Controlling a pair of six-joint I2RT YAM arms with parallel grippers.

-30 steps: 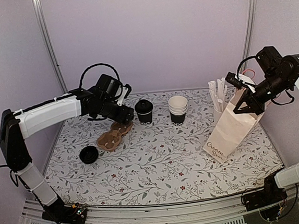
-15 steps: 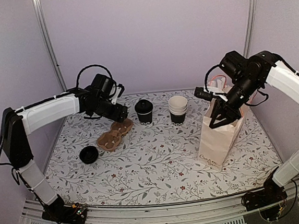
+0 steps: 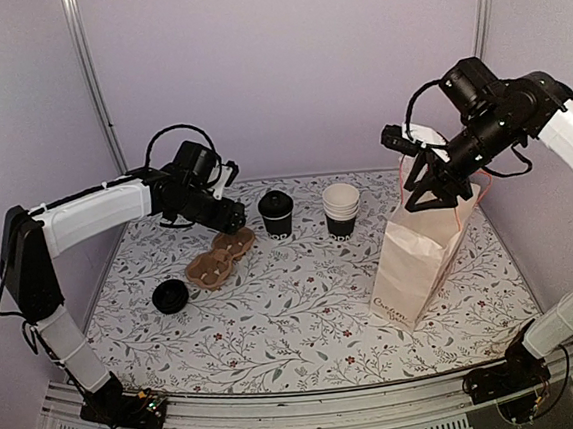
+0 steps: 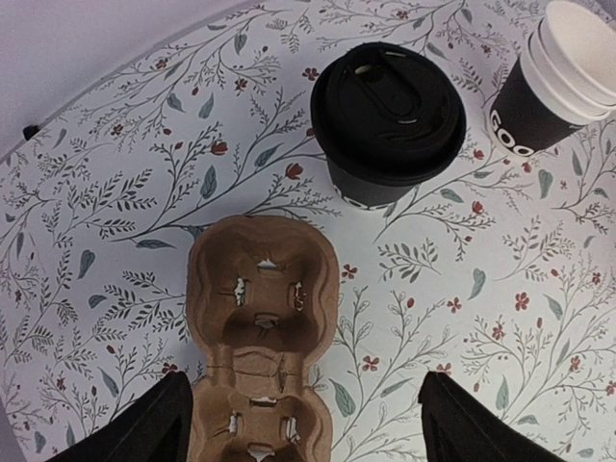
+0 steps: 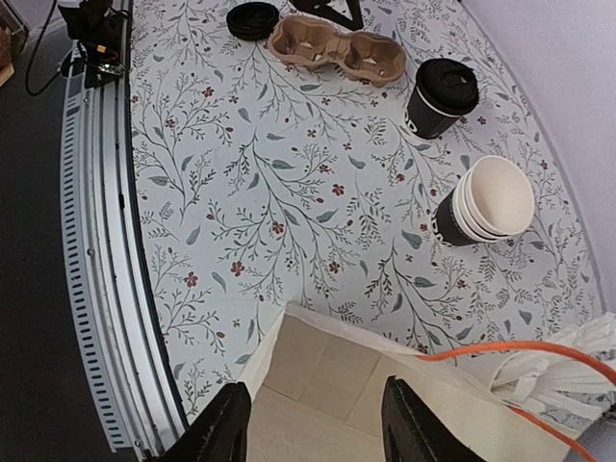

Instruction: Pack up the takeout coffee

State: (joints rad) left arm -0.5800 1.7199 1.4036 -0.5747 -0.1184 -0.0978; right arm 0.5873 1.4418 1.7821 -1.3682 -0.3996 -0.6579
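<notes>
Where the table (image 3: 297, 334) bears the leaning bag (image 3: 416, 263) on its right, the right gripper (image 3: 434, 200) hangs over the bag's mouth, jaws parted and empty. The left gripper (image 4: 306, 425), wide open, hovers above the carrier (image 4: 260, 318). The lidded coffee (image 4: 388, 115) stands just beyond, between the carrier and the cup stack (image 4: 563, 82).

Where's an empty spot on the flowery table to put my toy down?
The big front stretch between the loose black lid and the paper bag is bare. The back is crowded: cup carrier, takeout coffee and stacked cups sit close together.
</notes>
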